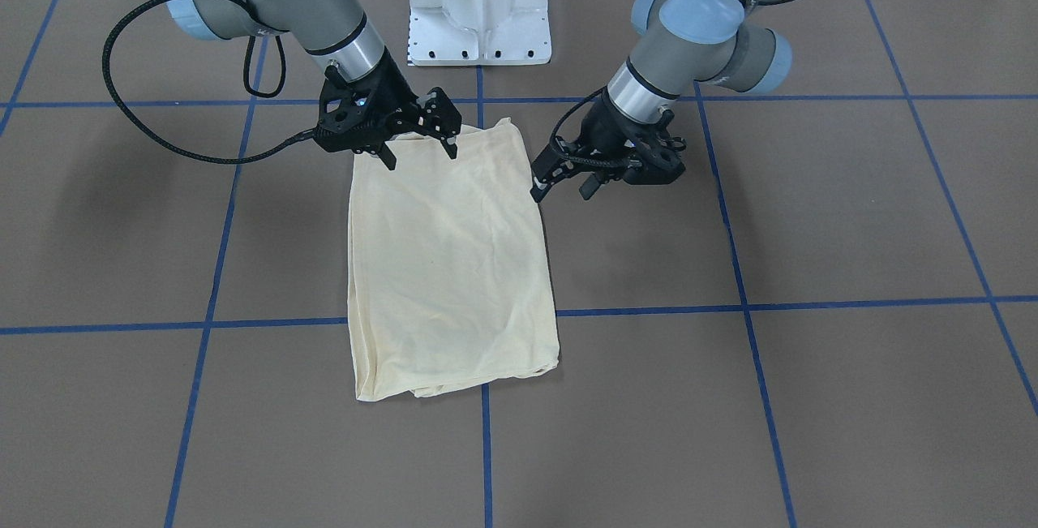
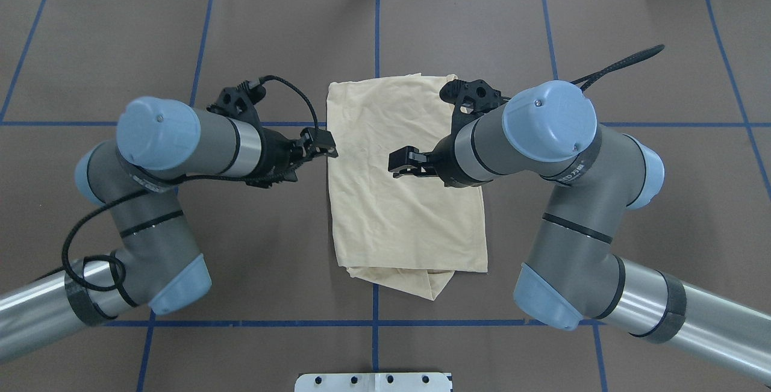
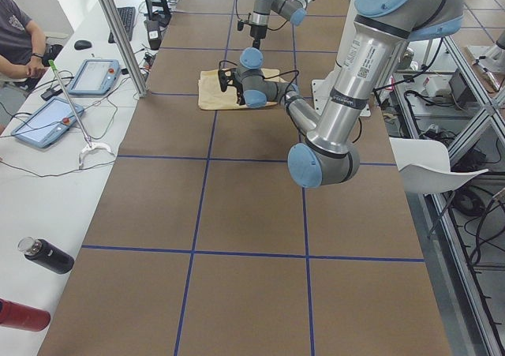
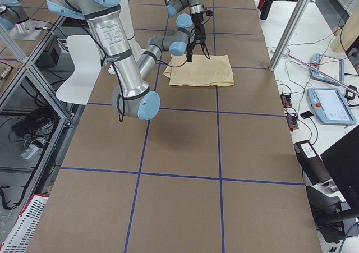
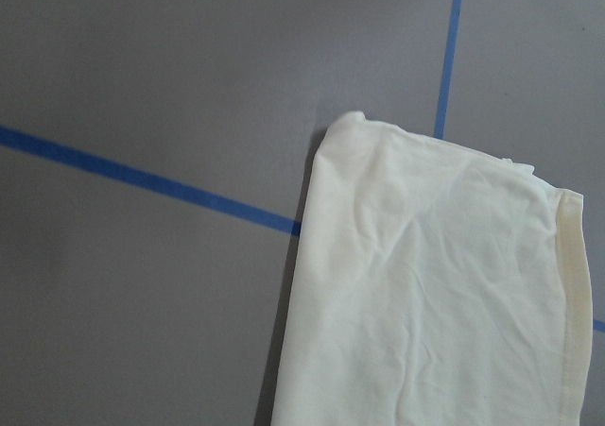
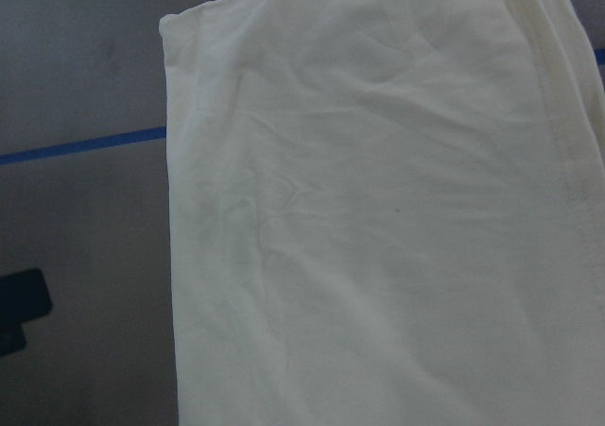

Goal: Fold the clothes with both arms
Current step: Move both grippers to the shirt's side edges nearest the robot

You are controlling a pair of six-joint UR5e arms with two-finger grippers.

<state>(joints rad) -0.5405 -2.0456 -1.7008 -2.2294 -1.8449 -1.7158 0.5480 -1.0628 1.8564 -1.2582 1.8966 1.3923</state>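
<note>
Folded shirt (image 1: 450, 268), L fingers (image 1: 542, 182) apart beside edge, R fingers (image 1: 387, 156) apart above

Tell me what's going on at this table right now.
Two grey metal robot arms are working on a pale cream-yellow thin-fabric shirt. It lies folded into a long rectangle on the brown table with blue tape lines. The left gripper sits open beside one long edge of the shirt. The right gripper hangs open over the shirt. Neither appears to hold any fabric.

Even overhead light, soft shadows; wrist views perhaps blurred.
</note>
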